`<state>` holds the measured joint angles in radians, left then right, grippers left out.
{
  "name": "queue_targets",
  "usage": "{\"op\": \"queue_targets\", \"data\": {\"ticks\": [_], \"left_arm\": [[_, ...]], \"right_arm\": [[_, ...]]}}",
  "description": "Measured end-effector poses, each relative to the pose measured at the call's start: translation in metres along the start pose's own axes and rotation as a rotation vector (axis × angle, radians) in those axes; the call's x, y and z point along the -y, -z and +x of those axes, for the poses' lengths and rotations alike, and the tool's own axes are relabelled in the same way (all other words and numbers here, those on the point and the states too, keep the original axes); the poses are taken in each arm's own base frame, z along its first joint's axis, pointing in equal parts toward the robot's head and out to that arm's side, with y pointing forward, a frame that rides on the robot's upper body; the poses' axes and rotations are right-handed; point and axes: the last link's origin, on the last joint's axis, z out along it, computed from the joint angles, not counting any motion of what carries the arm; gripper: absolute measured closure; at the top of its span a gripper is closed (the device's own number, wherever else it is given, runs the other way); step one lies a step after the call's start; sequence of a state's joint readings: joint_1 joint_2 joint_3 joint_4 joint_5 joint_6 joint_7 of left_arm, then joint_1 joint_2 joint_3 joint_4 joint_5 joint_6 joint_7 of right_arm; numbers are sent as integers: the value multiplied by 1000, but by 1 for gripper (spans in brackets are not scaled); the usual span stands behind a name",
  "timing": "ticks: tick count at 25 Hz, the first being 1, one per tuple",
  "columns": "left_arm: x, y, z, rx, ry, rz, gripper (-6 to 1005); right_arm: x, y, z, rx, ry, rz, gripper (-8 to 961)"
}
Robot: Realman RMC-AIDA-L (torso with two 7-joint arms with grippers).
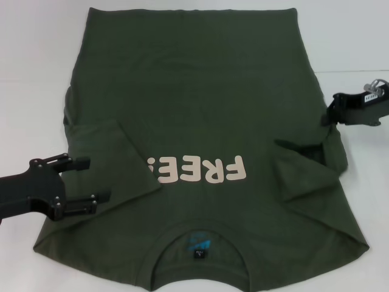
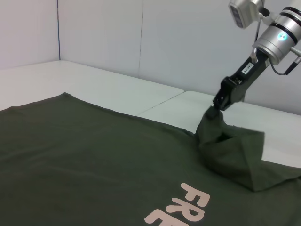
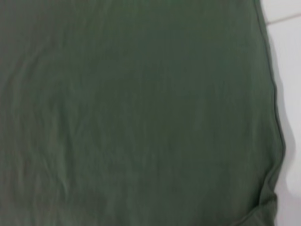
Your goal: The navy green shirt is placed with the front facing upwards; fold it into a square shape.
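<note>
The navy green shirt (image 1: 194,91) lies flat, front up, collar and blue label (image 1: 199,246) at the near edge, cream "FREE!" print (image 1: 200,170) on the chest. Its left sleeve (image 1: 115,158) is folded inward over the body. My left gripper (image 1: 96,180) is open and empty at the shirt's near left edge, beside that sleeve. My right gripper (image 1: 326,118) is shut on the fabric of the right sleeve (image 1: 304,164) at the shirt's right edge and holds it raised; the left wrist view shows this gripper (image 2: 214,113) pinching a lifted peak of cloth (image 2: 230,150). The right wrist view shows shirt cloth (image 3: 141,113) and a strip of white table.
The white table (image 1: 36,48) surrounds the shirt, with bare surface to the left, right and far side. A seam (image 2: 160,106) runs across the tabletop. A pale wall (image 2: 141,37) stands behind the table's far edge.
</note>
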<state>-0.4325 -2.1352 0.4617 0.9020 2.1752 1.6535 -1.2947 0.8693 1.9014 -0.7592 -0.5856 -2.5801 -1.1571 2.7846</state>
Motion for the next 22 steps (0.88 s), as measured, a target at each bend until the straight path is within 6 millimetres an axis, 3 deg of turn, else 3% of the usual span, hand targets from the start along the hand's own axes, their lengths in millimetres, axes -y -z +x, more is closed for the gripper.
{"op": "queue_targets", "data": {"ticks": [22], "left_arm": [[0, -1, -4, 1, 5, 2, 153]], "right_arm": [[-5, -27, 12, 185, -106, -155, 850]]}}
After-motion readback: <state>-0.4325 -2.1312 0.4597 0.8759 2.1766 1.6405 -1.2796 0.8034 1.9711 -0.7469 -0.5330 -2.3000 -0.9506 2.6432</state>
